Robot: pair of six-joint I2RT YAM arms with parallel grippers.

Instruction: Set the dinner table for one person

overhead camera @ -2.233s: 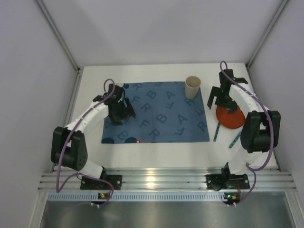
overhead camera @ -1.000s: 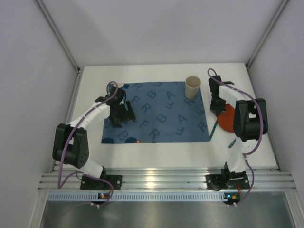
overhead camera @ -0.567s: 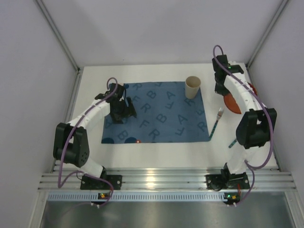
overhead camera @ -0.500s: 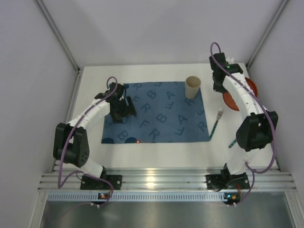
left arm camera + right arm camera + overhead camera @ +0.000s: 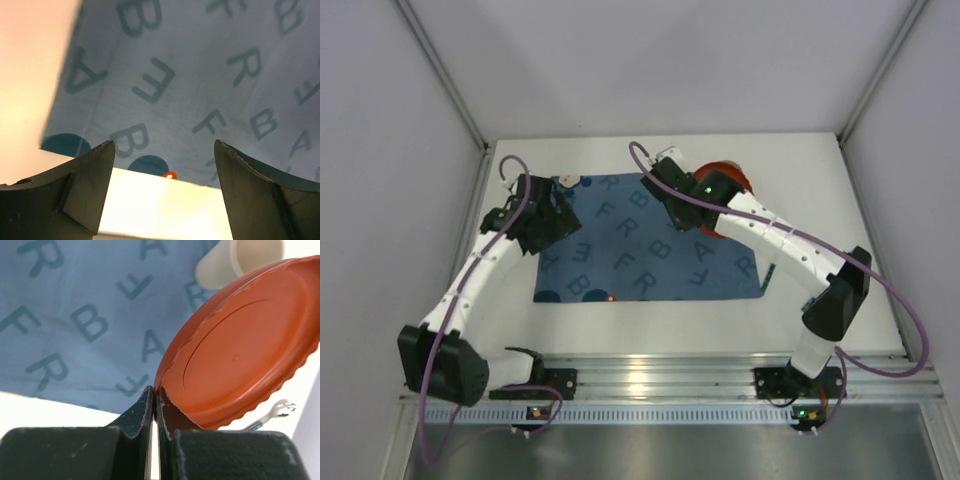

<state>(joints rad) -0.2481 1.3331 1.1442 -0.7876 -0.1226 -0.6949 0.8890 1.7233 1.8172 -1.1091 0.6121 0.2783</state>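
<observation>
My right gripper (image 5: 156, 392) is shut on the rim of an orange plate (image 5: 240, 350) and holds it tilted above the blue letter-printed placemat (image 5: 75, 315). From above, the plate (image 5: 725, 172) shows behind the right gripper (image 5: 690, 185) at the mat's far right corner. A beige cup (image 5: 240, 260) stands just beyond the plate. My left gripper (image 5: 163, 145) is open and empty over the mat's left edge (image 5: 548, 215). The white dinner table (image 5: 650, 335) lies under it all.
A fork (image 5: 277, 410) lies on the table right of the placemat (image 5: 650, 250). A small orange spot (image 5: 170, 175) sits at the mat's near edge. The ribbed aluminium rail (image 5: 660, 380) runs along the near side, and grey walls enclose the table.
My right arm has swung left from the table's right side, carrying the plate over the placemat's far right corner. The left gripper has shifted left and back to the mat's left edge.
</observation>
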